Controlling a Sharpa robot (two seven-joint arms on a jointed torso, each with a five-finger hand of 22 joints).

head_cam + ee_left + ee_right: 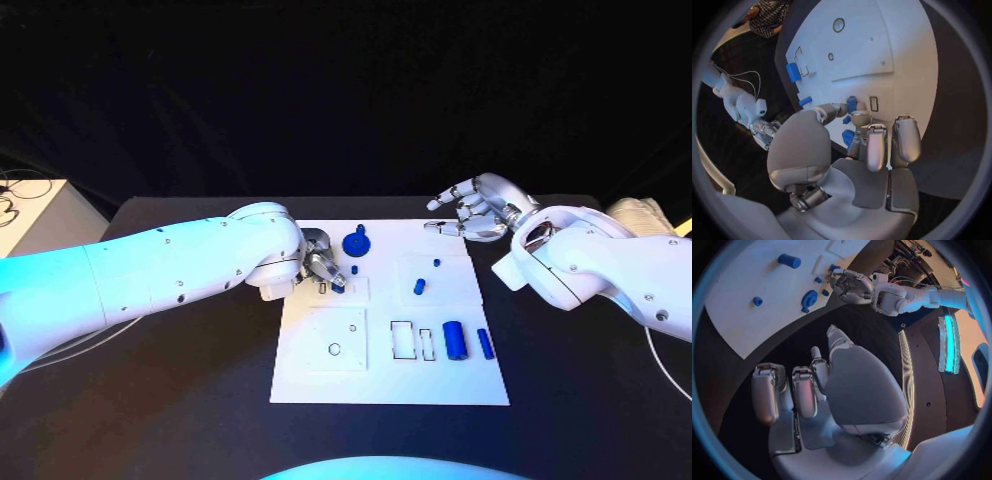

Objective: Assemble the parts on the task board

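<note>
A white box (32, 215) sits off at the table's (173, 400) far left corner. On the white board (433, 385), the left hand (323, 265) pinches a small blue piece (338, 285) over a slot; the right hand (476, 210) hovers with fingers loose, holding nothing, beside a blue round disc (356, 242) and a blue cylinder (454, 340).

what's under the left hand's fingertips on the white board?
The left hand pinches a small blue part over the white task board, beside a small rectangular slot. Whatever lies beneath the palm is covered.

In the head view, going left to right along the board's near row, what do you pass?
Round hole in the square plate → two narrow rectangular slots → thick blue cylinder → thin blue bar.
</note>
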